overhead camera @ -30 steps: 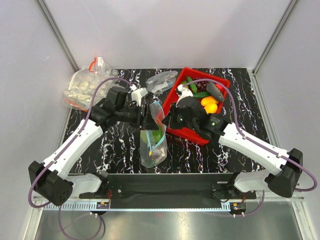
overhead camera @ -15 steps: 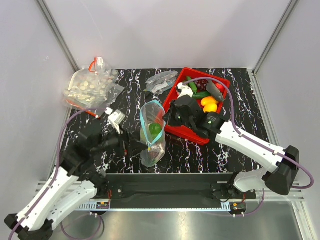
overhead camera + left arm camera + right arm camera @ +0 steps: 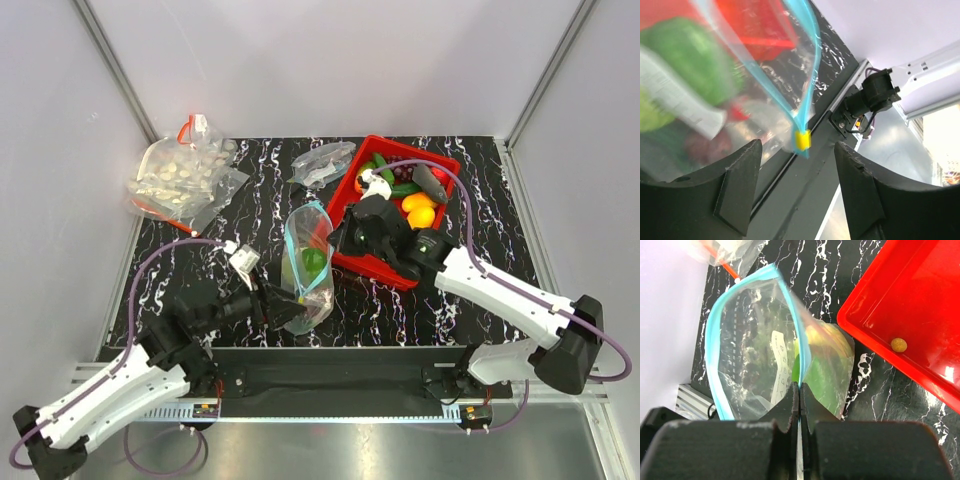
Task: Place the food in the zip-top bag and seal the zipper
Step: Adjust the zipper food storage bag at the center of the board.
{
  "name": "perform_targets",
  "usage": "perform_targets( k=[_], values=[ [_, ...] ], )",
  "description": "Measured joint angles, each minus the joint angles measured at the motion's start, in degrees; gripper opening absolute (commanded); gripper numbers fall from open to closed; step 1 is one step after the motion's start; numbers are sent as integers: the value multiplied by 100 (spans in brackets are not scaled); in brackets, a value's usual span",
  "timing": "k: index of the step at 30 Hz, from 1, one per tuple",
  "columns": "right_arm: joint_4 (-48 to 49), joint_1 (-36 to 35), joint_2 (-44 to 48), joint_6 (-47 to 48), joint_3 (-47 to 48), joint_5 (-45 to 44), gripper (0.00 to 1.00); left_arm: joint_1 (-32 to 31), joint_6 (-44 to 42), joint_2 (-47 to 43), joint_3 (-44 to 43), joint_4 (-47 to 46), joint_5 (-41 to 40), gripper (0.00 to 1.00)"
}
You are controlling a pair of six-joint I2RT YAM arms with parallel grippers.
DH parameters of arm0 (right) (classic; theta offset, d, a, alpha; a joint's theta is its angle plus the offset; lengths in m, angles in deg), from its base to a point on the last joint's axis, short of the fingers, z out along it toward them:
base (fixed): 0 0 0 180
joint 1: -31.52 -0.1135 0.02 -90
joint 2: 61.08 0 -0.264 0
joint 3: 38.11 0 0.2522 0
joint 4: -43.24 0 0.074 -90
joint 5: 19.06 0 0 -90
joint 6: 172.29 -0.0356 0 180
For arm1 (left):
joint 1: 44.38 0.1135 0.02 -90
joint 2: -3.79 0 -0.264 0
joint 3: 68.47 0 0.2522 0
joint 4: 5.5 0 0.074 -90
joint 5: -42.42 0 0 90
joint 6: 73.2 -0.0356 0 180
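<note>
My right gripper [image 3: 799,401] has its jaws pressed together on the side wall of the zip-top bag [image 3: 760,355], just below its mouth; in the wrist view the plastic runs straight into the seam between the two black fingers [image 3: 785,412]. It holds the bag up off the black marbled table [image 3: 490,190] with the mouth gaping.

The zipper [image 3: 714,342] curves around that mouth as a teal loop, unsealed. Green toy produce [image 3: 822,376] sits low in the bag, beside a white printed label on the plastic. From above, I see the same green piece [image 3: 312,262] through the clear wall, with the bag [image 3: 303,285] standing between my two arms.

My left gripper [image 3: 796,167] has its jaws spread. The bag's near corner hangs between them, carrying a small yellow tab [image 3: 801,139] at the end of the teal strip [image 3: 810,65], and I see neither finger touching it. That view is blurred. I can make out green shapes and a bit of red inside the bag, no more.

Just right of the bag stands the red bin [image 3: 372,268] holding more toy produce, with one small tan ball [image 3: 898,344] on its floor. At the far left lies a clear bag of white round pieces [image 3: 180,175].
</note>
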Motion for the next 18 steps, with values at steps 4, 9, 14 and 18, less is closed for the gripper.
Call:
perform_targets(
  k=[4,9,14,18],
  values=[
    [-17,0,96,-44,-28,-7,0,-625,-210,282,-7,-269,-527,65],
    [-87,0,149,-109,-31,-9,0,-1285,-570,1279,-415,-70,-1674,26],
    [-120,0,149,-125,-31,-68,1,-1534,-754,1403,-750,267,-2605,0],
    [-118,0,197,-103,-68,-109,19,-1547,-866,1174,-1095,817,-2859,0]
  ],
)
